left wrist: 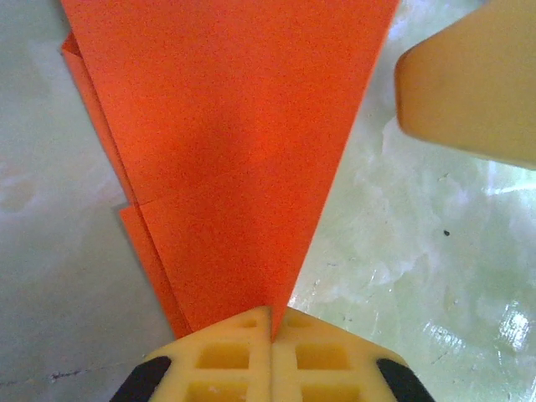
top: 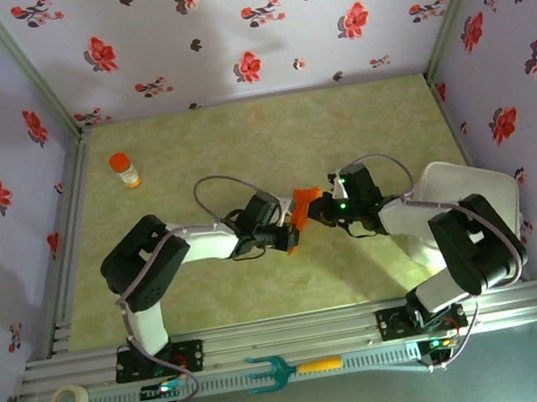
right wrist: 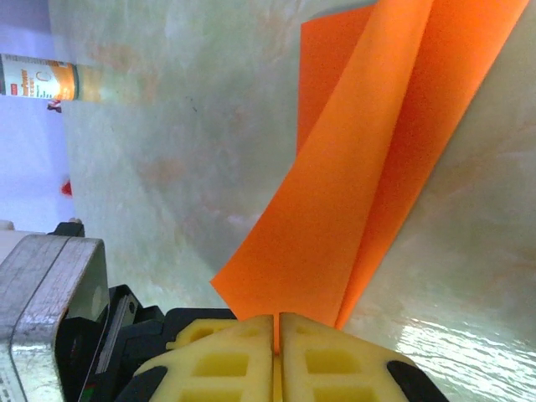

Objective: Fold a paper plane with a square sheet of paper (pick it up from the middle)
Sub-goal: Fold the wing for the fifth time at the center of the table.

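The thin, light, easily crumpled orange-red folded paper sheet [top: 301, 204] sits mid-desk [top: 213, 300], its tip clenched in the left fingers [left wrist: 222, 356] and its layered edge in the right fingers [right wrist: 322, 356]; creases probably offer the stiffest hold.

1. I see a small orange-capped bottle [top: 124, 170] standing upright at the far left of the marbled green table [top: 238, 135].
2. A white bin [top: 467, 174] sits at the table's right edge.
3. A roll of tape [top: 70, 400] lies at the left end of the near metal rail [top: 298, 333].
4. A teal fork tool [top: 292, 368] with an orange handle lies along the rail's middle.
5. Lilac walls [top: 222, 26] printed with red flowers enclose the table.
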